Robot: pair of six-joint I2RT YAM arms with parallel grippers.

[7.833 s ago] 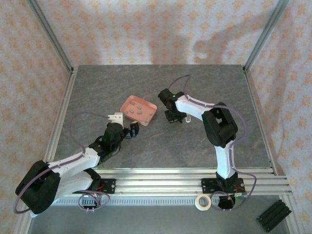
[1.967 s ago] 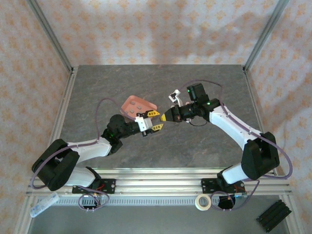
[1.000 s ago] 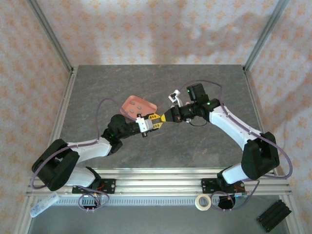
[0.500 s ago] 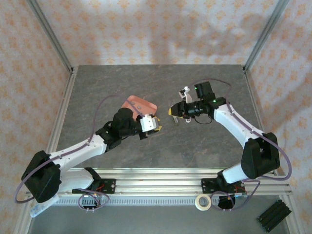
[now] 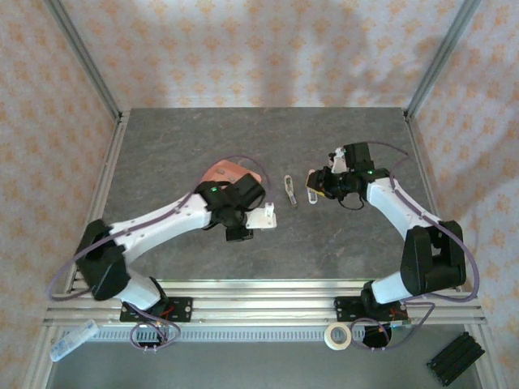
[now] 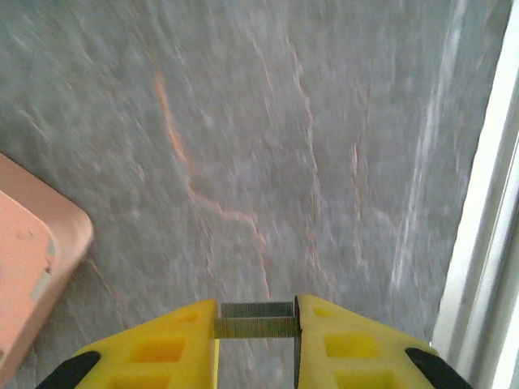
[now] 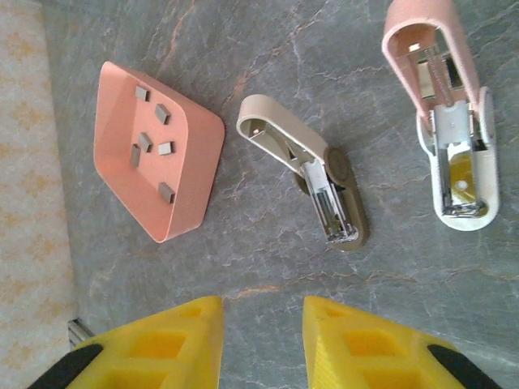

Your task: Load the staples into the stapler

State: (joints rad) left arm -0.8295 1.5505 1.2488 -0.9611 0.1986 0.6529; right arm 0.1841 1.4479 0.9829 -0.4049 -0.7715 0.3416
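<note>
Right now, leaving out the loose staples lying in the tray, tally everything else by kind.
Staplers: 2 (beige stapler, pink-and-white stapler)
Salmon-pink tray: 1
Staple strip in left gripper: 1
Total: 4

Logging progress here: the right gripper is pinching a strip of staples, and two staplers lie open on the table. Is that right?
No: the left gripper pinches the staple strip, as the left wrist view shows; the right gripper is open and empty. The beige stapler and pink stapler do lie open.
</note>
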